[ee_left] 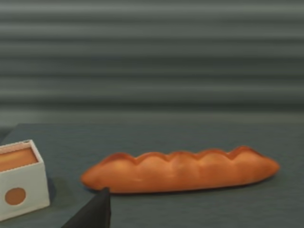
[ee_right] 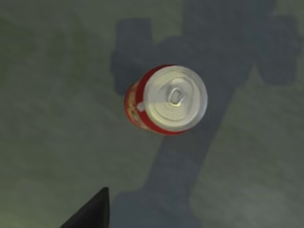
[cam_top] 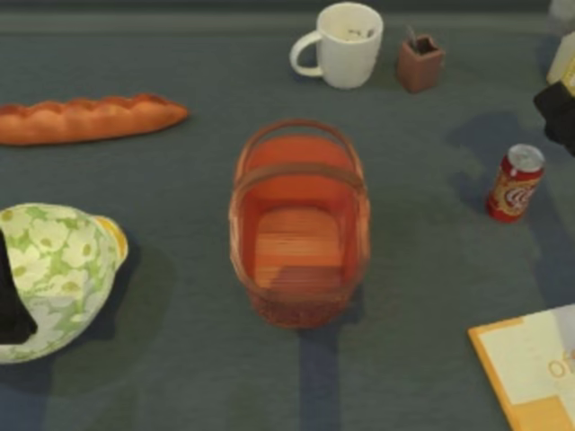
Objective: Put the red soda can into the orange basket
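Observation:
The red soda can stands upright on the table's right side, silver top up; the right wrist view looks straight down on this can. The orange basket sits at the table's middle with both handles raised and nothing inside. My right gripper hangs at the right edge, above and just behind the can and not touching it. One dark fingertip shows, with bare table beside it; the gripper is open. My left gripper is parked at the left edge by the green floral vessel, open and holding nothing.
A baguette lies at the back left. A white mug and a small brown pot stand at the back. The green floral vessel is at the left, and a yellow-and-white flat box at the front right.

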`<act>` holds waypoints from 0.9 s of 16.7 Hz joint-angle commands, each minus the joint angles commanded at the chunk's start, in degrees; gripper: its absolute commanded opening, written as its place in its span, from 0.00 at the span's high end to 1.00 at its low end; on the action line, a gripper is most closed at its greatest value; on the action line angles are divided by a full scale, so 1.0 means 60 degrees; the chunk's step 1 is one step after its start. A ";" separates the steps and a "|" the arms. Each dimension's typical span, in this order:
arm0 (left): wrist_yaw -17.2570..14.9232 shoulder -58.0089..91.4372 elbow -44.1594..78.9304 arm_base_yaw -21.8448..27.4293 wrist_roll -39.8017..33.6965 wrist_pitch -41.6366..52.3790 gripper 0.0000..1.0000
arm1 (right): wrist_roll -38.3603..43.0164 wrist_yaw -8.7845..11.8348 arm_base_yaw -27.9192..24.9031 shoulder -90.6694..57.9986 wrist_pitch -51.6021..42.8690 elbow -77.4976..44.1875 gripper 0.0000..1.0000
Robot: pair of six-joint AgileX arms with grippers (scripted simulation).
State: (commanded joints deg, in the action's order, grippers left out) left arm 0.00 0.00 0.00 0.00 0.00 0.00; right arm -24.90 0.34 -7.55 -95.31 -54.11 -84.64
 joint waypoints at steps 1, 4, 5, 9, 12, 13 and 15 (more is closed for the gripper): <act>0.0000 0.0000 0.0000 0.0000 0.0000 0.0000 0.00 | -0.0216 -0.0002 -0.0062 -0.0928 -0.0489 -0.0803 0.00; 0.0000 0.0000 0.0000 0.0000 0.0000 0.0000 0.00 | -0.0784 -0.0026 -0.0216 -0.3317 -0.1806 -0.2826 0.00; 0.0000 0.0000 0.0000 0.0000 0.0000 0.0000 0.00 | -0.0939 -0.0039 -0.0255 -0.3948 -0.2176 -0.3345 0.00; 0.0000 0.0000 0.0000 0.0000 0.0000 0.0000 0.00 | -0.1331 -0.0087 -0.0349 -0.5458 -0.3145 -0.4556 0.00; 0.0000 0.0000 0.0000 0.0000 0.0000 0.0000 0.00 | -0.1370 -0.0094 -0.0357 -0.5604 -0.3246 -0.4665 0.00; 0.0000 0.0000 0.0000 0.0000 0.0000 0.0000 0.00 | -0.1370 -0.0094 -0.0357 -0.5604 -0.3246 -0.4665 0.00; 0.0000 0.0000 0.0000 0.0000 0.0000 0.0000 0.00 | -0.1359 -0.0092 -0.0302 -0.5594 -0.3225 -0.4640 0.00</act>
State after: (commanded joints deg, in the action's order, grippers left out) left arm 0.00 0.00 0.00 0.00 0.00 0.00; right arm -33.06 -0.21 -9.36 -128.87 -73.46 -112.48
